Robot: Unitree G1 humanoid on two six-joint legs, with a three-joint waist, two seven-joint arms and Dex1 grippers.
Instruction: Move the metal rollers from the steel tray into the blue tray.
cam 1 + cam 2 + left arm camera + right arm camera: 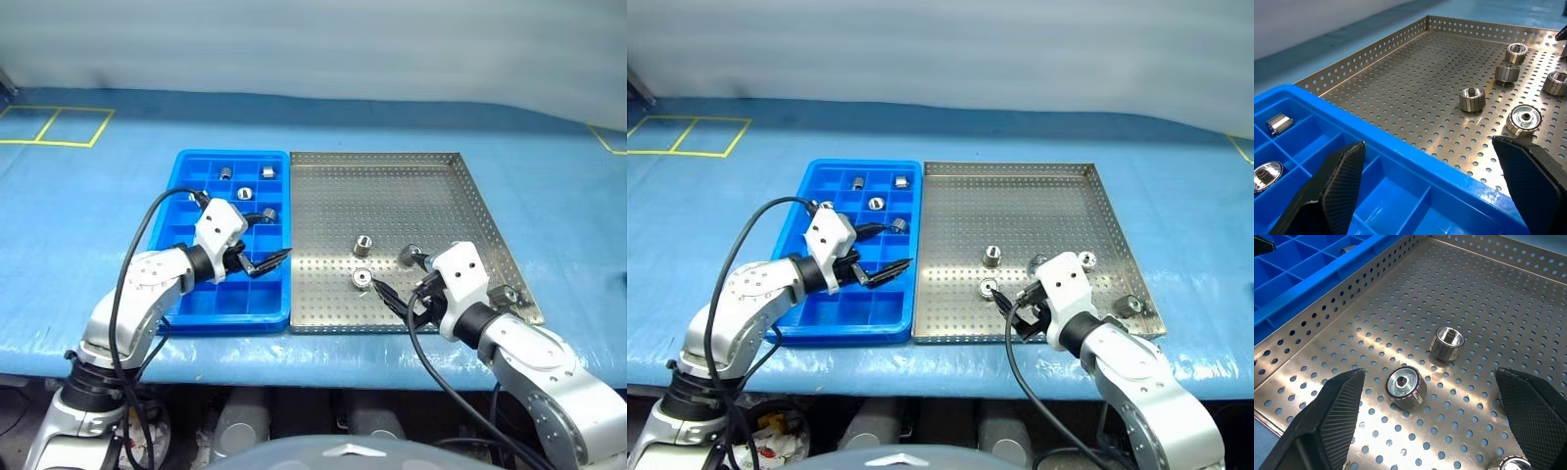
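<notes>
While gaping empty, left pincer [272,260] over blue tray [186,166], right pincer [1432,421] above steel tray [392,157].

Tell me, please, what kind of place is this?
Probably a workshop or a robot test bench: a table under blue sheeting, yellow tape marks, a perforated square steel tray of small metal rollers, and a blue plastic compartment tray.

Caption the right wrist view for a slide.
Open right end effector hovering over two small ribbed silver metal rollers on the perforated steel tray.
</notes>
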